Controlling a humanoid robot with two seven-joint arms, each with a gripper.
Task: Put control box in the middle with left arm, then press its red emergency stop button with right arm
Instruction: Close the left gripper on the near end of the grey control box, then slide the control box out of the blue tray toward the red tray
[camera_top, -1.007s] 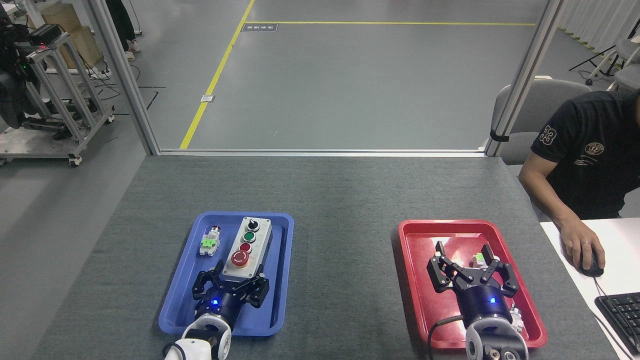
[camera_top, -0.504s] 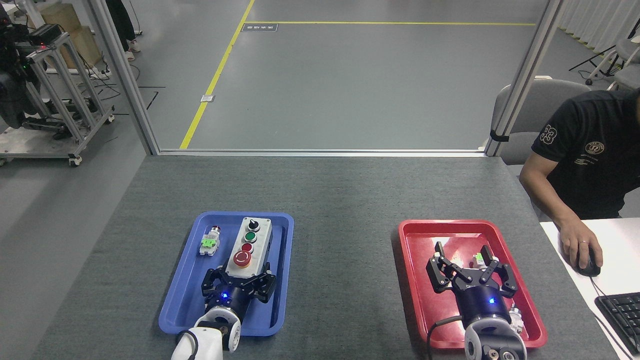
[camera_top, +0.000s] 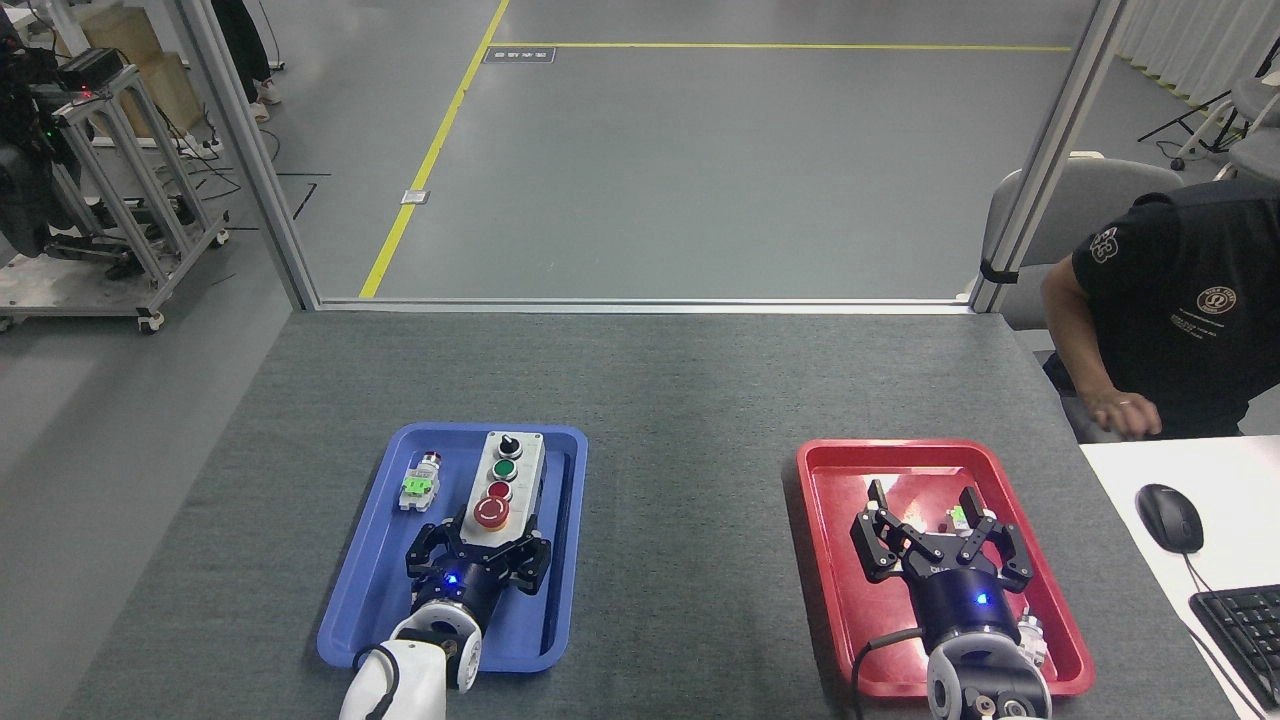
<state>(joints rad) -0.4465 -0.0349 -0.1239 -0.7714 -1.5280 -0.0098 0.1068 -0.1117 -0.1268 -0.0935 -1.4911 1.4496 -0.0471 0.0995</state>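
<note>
Since the earlier frame, the left gripper (camera_top: 478, 553) has moved forward inside the blue tray (camera_top: 370, 600), and its two fingers now sit at both sides of the near end of the control box (camera_top: 503, 488). They look pressed against the box, though I cannot tell how firm the hold is. The box lies lengthwise in the right half of this tray, with the red emergency stop button (camera_top: 491, 511) just ahead of the gripper. A small silver-and-green switch part (camera_top: 419, 485) lies beside the box, to its left, not touching it. The right gripper (camera_top: 935, 528) hangs over the red tray (camera_top: 830, 560) with its fingers spread and holding nothing. Between the two trays the grey tabletop (camera_top: 690, 480) is bare. At the right edge, a person's hand (camera_top: 1120, 412) has left the mouse (camera_top: 1169, 516).
</note>
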